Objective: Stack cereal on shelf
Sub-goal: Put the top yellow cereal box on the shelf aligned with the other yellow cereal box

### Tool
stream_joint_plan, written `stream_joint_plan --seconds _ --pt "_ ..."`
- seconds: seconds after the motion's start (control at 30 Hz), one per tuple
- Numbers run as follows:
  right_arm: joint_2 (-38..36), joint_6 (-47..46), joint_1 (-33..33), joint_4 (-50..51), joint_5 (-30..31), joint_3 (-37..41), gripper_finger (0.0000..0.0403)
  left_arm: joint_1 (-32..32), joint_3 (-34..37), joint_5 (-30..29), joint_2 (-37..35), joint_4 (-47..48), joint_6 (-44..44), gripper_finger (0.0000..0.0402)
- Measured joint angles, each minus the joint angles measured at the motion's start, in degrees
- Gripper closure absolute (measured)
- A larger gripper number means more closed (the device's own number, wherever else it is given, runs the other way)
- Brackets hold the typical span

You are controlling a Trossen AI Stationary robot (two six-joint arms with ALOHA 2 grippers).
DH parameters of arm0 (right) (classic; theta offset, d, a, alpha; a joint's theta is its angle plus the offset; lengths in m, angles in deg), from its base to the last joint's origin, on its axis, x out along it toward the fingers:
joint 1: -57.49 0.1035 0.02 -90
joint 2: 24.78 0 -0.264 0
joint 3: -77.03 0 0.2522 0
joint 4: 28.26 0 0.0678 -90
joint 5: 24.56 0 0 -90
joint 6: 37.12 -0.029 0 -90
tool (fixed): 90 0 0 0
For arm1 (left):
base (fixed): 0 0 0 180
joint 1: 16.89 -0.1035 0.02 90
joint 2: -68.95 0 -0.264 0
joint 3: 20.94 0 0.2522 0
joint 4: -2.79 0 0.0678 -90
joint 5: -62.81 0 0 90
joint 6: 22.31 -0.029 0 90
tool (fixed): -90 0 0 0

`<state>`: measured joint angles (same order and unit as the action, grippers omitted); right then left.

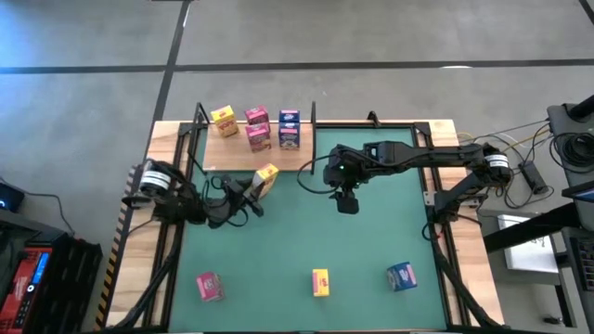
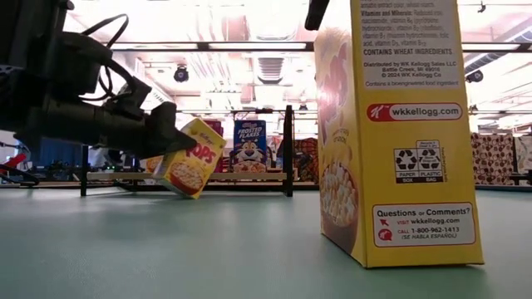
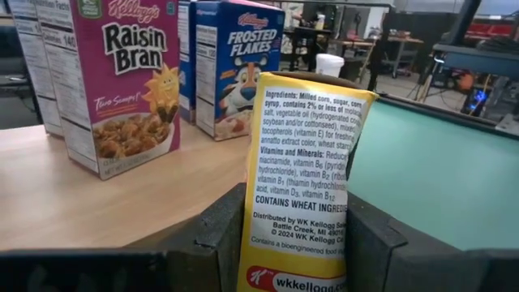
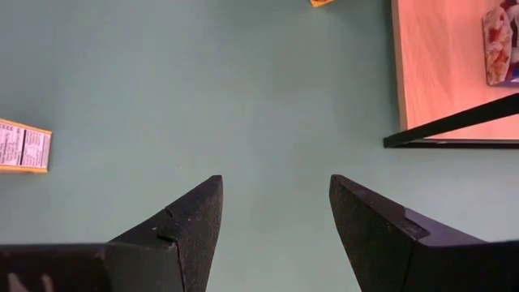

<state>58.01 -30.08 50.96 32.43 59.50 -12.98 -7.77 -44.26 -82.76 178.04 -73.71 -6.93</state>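
The shelf [image 1: 237,153] is a pale wooden board at the mat's far side, between black uprights. On it stand several cereal boxes: yellow [image 1: 223,118], pink [image 1: 259,136] and blue [image 1: 289,130]. In the left wrist view they show as Raisin Bran [image 3: 122,81] and Frosted Flakes [image 3: 237,65]. My left gripper [image 1: 252,186] is shut on a yellow cereal box [image 1: 266,178] at the shelf's near edge. My right gripper [image 1: 348,200] hangs open over the green mat, with nothing between its fingers [image 4: 195,219]. My left gripper pinches the yellow box between its two fingers [image 3: 212,235], one on each broad face near the box's middle. The narrow ingredients panel faces the wrist. The fingers come level from the table's left. The box [image 2: 193,158] is tilted; I cannot tell whether its lower corner touches anything.
Three more boxes stand on the mat [image 1: 371,241] near the front edge: pink [image 1: 209,286], yellow [image 1: 320,281] and blue [image 1: 401,276]. The yellow one fills the low view's foreground [image 2: 399,133]. The shelf's right half has bare board [image 3: 65,203] beside the boxes.
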Motion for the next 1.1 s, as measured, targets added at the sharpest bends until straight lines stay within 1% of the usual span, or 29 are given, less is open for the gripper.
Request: stream_joint_plan --seconds 0.1,0.23,0.43,0.63,0.83,1.1 --pt "0.0 -0.02 0.0 -0.37 -0.02 0.0 0.0186 0.17 0.24 -0.01 -0.43 0.02 -0.18 0.0265" --pt "0.0 -0.02 0.0 -1.07 -0.02 0.0 0.0186 0.95 0.76 0.18 -0.93 0.11 -0.6 0.0252" --pt "0.0 -0.02 0.02 -1.44 -0.02 -0.02 0.0186 2.31 1.95 1.02 -0.92 0.34 3.2 0.022" --pt "0.0 -0.01 0.02 -1.45 -0.02 -0.02 0.0186 3.31 2.61 0.98 -2.31 0.35 3.92 0.02" --pt "0.02 0.0 0.0 -1.48 0.0 0.0 0.0186 5.1 3.97 0.73 -5.42 0.31 2.4 0.0189" --pt "0.04 -0.01 0.01 -2.53 -0.01 -0.02 0.0186 5.89 5.82 0.59 -11.98 0.34 -3.34 0.0172"
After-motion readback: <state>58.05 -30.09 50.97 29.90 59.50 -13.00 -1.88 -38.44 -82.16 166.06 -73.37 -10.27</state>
